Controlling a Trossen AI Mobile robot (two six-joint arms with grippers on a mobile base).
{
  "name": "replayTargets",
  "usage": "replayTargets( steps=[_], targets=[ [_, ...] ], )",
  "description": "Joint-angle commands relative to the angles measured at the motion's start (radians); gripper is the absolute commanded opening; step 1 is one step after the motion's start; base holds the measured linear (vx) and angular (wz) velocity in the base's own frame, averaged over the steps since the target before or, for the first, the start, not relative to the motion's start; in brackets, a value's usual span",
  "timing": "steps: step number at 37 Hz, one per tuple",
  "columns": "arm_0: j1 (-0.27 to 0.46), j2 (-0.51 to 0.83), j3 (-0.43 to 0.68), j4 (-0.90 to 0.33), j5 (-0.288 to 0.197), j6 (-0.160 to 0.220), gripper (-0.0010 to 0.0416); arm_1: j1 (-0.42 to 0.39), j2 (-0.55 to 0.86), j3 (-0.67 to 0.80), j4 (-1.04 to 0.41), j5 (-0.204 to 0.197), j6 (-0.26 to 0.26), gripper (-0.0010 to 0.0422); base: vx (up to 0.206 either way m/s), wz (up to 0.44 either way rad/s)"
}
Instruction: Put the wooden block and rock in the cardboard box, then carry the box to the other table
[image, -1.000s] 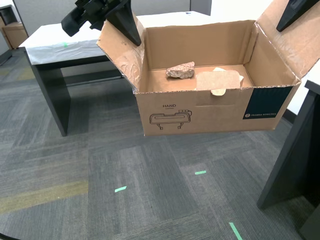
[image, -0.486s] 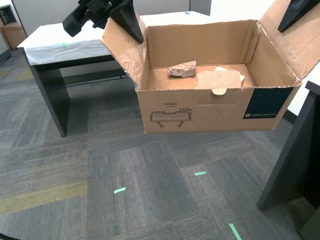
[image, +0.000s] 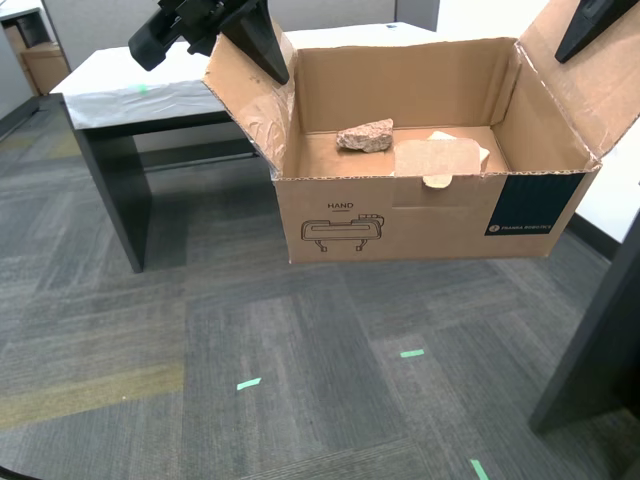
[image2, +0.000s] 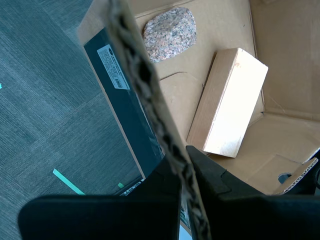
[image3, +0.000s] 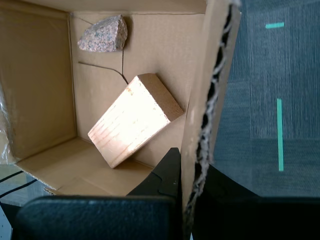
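Note:
The cardboard box (image: 400, 215) hangs in the air above the carpet, flaps up. Inside lie the rock (image: 365, 135) and the wooden block (image: 470, 152), the block mostly hidden behind an inner flap in the exterior view. My first gripper (image: 265, 62) is shut on the flap at the exterior view's left. My second gripper (image: 575, 35) is shut on the flap at the exterior view's right. In the first wrist view my first gripper (image3: 192, 160) pinches the cardboard edge, with the block (image3: 132, 120) and rock (image3: 102, 34) beyond. The second wrist view shows my second gripper (image2: 182, 160), the block (image2: 227, 102) and the rock (image2: 170, 32).
The other table (image: 120, 95), cloth-covered with a green mark, stands at the exterior view's upper left behind the box. A dark table leg (image: 600, 340) rises at the exterior view's right. Grey carpet with green tape marks (image: 412, 353) lies below.
The background has slid toward the exterior view's right, so the camera has moved. The box, its contents and both grippers keep their places in the view.

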Motion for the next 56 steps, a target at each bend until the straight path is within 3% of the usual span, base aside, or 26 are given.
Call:
replayTargets(
  steps=[1, 5, 20, 37, 42, 56],
  targets=[
    [0.002, 0.000, 0.002, 0.032, -0.025, 0.029, -0.0001, -0.002, -0.001, 0.002, 0.014, 0.018, 0.014, -0.0001, 0.080, 0.046],
    [0.002, 0.000, 0.002, 0.040, -0.025, 0.051, -0.0001, -0.002, 0.000, 0.002, 0.014, 0.018, 0.022, -0.0001, 0.080, 0.054],
    [0.002, 0.000, 0.002, 0.052, -0.026, 0.051, -0.0001, -0.002, 0.000, 0.002, 0.026, 0.018, 0.035, -0.0001, 0.071, 0.056],
    [0.002, 0.000, 0.002, 0.076, -0.026, 0.039, -0.0001, -0.002, 0.000, 0.002, 0.070, 0.018, -0.062, -0.0001, 0.045, -0.011],
    [0.002, 0.000, 0.002, 0.075, -0.026, 0.019, -0.0001, -0.002, 0.000, 0.002, 0.070, 0.018, -0.066, -0.0001, 0.030, -0.034],
    [0.002, -0.001, 0.002, 0.054, -0.026, 0.013, -0.0001, -0.004, -0.001, 0.002, 0.069, 0.018, -0.066, -0.0001, 0.054, -0.035]
  ],
)
